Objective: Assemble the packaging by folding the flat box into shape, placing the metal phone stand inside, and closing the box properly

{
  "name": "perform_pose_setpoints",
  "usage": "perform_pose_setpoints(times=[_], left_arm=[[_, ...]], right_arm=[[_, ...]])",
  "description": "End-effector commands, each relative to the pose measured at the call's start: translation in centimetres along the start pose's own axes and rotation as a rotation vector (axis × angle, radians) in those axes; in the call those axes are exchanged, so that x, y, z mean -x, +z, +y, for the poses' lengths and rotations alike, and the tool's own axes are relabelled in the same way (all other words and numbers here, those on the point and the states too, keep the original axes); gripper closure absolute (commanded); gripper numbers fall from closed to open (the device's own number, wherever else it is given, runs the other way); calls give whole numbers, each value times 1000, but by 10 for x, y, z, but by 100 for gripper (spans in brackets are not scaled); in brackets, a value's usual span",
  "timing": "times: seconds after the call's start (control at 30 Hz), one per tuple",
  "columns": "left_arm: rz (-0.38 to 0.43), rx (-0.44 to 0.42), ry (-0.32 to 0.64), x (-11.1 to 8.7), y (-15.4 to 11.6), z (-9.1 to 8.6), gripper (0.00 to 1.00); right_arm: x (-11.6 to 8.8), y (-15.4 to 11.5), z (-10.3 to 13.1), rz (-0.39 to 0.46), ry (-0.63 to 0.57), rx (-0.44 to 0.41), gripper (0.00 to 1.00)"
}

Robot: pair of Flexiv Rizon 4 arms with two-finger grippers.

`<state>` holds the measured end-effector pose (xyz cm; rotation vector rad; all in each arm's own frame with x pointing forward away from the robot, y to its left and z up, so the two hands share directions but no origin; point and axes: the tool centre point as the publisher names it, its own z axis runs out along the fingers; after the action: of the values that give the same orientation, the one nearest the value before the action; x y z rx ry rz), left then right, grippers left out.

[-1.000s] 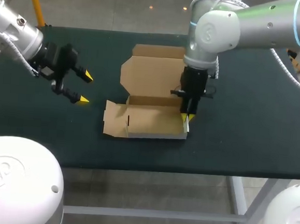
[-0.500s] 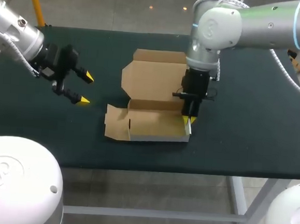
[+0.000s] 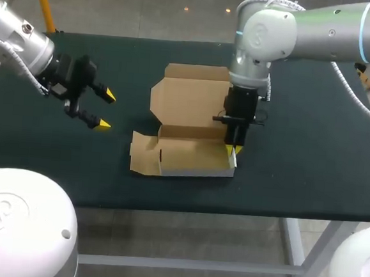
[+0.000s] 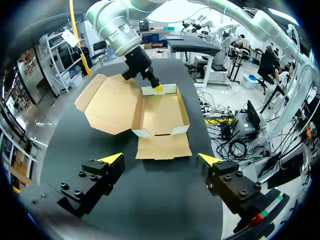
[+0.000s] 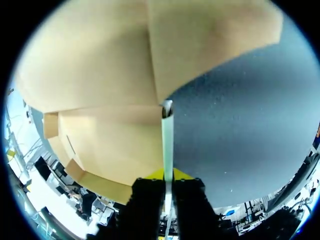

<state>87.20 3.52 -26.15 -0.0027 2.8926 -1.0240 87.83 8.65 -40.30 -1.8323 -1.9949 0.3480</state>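
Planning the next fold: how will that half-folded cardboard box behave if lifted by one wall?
Probably light: the cardboard box is thin sheet with nothing inside. Likely floppy, since its lid and side flap lie unfolded. The wall pinched by the right gripper looks thin, so it may bend rather than carry the box.

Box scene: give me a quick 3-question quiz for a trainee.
1. True or false: the left hand holds the box.
2. Which side of the box does the right hand pinch: A front, B right, C left?
3. Fill in: the box's lid is ___ (open or shut).
Key: 1 false, it is open and away from the box; 2 B; 3 open.
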Motion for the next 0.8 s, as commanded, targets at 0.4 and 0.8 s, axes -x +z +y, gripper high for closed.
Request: perform_pose_setpoints(times=[0.4, 0.8], left_arm=[[3, 2, 0, 1, 0, 0, 0], [3, 2, 0, 1, 0, 0, 0]], right_arm=[[2, 2, 3, -12, 16, 43, 91], [3, 6, 8, -27, 44, 81, 88]])
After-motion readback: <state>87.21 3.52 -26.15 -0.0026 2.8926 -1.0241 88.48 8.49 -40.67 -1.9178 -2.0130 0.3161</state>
